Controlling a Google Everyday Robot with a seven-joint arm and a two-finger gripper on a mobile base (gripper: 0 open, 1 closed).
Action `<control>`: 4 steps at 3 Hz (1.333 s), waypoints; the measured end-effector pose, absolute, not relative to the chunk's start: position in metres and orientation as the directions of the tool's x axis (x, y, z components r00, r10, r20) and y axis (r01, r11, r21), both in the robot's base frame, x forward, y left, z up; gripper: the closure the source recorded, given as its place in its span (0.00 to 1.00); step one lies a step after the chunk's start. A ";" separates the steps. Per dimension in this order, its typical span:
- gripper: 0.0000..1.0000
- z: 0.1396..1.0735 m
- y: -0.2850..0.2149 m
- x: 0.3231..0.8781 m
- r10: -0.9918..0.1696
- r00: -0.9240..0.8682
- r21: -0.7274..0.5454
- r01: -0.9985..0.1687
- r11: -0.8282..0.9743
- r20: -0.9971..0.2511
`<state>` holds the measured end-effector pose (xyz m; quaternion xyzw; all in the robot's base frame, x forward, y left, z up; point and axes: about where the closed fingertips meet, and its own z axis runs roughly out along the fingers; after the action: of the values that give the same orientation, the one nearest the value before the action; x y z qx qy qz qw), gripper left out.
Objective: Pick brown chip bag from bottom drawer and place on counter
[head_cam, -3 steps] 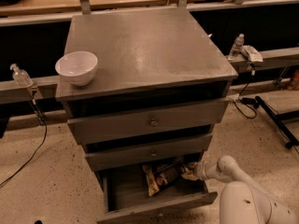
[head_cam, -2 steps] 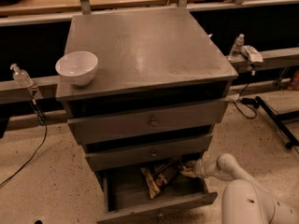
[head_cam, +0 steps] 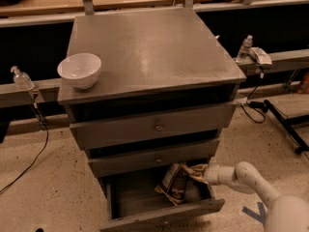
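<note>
- Since a second ago: brown chip bag (head_cam: 174, 182) has gone from lying flattish to propped up. It is still inside the bottom drawer (head_cam: 164, 217), below the counter's (head_cam: 154, 52) front edge, nearer the front-right corner.
- My gripper (head_cam: 202, 172) reaches in from the right and appears clenched on the bag's upper cream end.
- Risk 1: I hold only a thin crinkly end, so the film may slip and the bag drop back.
- Risk 2: the middle drawer (head_cam: 154, 159) juts just above, and a straight lift would snag the bag. I judge outward first, then up.
- Risk 3: the bowl (head_cam: 79, 70) sits at the front-left corner, so I should place away from it.
- Long axis: steeply tilted, top end up-right toward my gripper, bottom end on the drawer floor.
</note>
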<state>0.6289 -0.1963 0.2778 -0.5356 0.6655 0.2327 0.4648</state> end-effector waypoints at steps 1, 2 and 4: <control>1.00 0.297 -0.196 0.600 -0.430 0.015 -0.182 -0.919 0.350 -0.903; 1.00 0.297 -0.196 0.600 -0.430 0.015 -0.182 -0.919 0.350 -0.903; 1.00 0.299 -0.200 0.578 -0.397 -0.006 -0.167 -0.901 0.400 -0.918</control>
<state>0.5782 -0.2002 0.2990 -0.4884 0.6645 0.2479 0.5084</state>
